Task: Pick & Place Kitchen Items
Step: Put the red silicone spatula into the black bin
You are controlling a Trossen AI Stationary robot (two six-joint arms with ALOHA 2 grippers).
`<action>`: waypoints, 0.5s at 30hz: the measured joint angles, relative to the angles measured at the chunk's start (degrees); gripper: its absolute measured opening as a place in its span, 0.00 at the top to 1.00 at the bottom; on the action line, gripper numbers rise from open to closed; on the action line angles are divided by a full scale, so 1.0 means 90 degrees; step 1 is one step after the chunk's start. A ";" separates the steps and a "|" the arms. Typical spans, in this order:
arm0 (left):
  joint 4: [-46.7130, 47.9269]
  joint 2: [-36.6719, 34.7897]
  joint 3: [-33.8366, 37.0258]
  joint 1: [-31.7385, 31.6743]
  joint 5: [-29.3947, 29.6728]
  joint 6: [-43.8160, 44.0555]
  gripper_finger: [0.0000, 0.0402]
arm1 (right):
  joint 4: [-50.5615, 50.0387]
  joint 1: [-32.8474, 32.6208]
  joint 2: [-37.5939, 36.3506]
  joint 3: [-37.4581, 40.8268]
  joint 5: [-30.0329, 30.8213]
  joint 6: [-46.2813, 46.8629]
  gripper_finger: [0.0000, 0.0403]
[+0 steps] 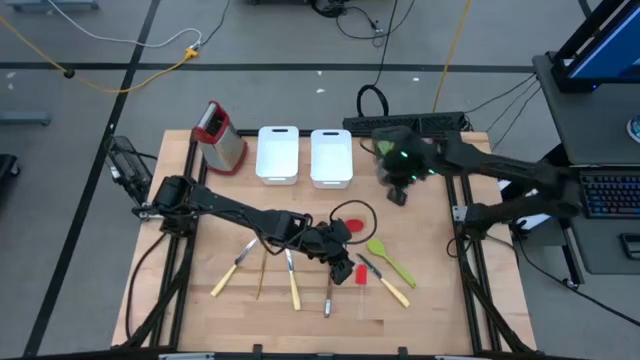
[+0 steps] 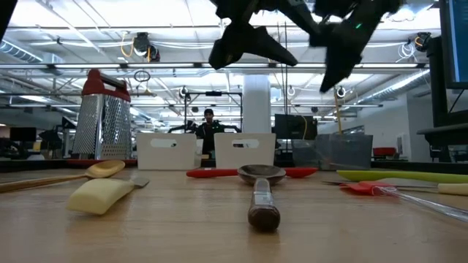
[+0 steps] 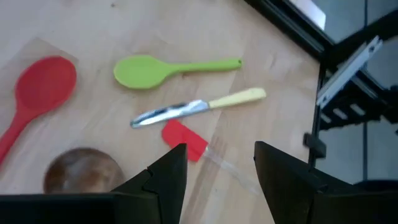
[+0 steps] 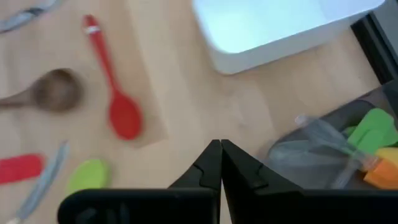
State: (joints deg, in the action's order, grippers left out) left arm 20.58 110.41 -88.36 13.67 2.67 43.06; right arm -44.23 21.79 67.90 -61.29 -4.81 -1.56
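1. Nearest the low camera lies a dark-handled spoon (image 2: 262, 191) on the counter (image 1: 430, 300), handle forward.
2. Left gripper (image 3: 219, 168) hovers over the red spatula (image 3: 185, 140), fingers (image 3: 166, 177) apart and empty, apparently lined up to straddle it.
3. Just beside it lie a cream-handled knife (image 3: 198, 107), a green spoon (image 3: 168, 68) and a red spoon (image 3: 34, 93), all still to be picked.
4. Right gripper (image 4: 219, 163), fingers shut and empty, moves near the white trays (image 1: 330, 157).

Two white rectangular plastic trays (image 1: 278, 154) (image 1: 331, 157) side by side at table's back; red-topped metal box grater (image 1: 220, 136) left of them; green silicone spoon (image 1: 389, 258) right of red silicone spoon (image 1: 343, 229).
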 joint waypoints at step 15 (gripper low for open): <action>0.0146 -0.0802 0.0813 0.0084 0.0155 -0.0279 0.52 | 0.0487 -0.2683 -0.2985 0.2096 -0.0030 0.2705 1.00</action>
State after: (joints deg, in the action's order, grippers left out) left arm 21.89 103.19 -81.04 14.43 4.06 40.54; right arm -39.84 -2.36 41.04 -42.43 -5.08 22.79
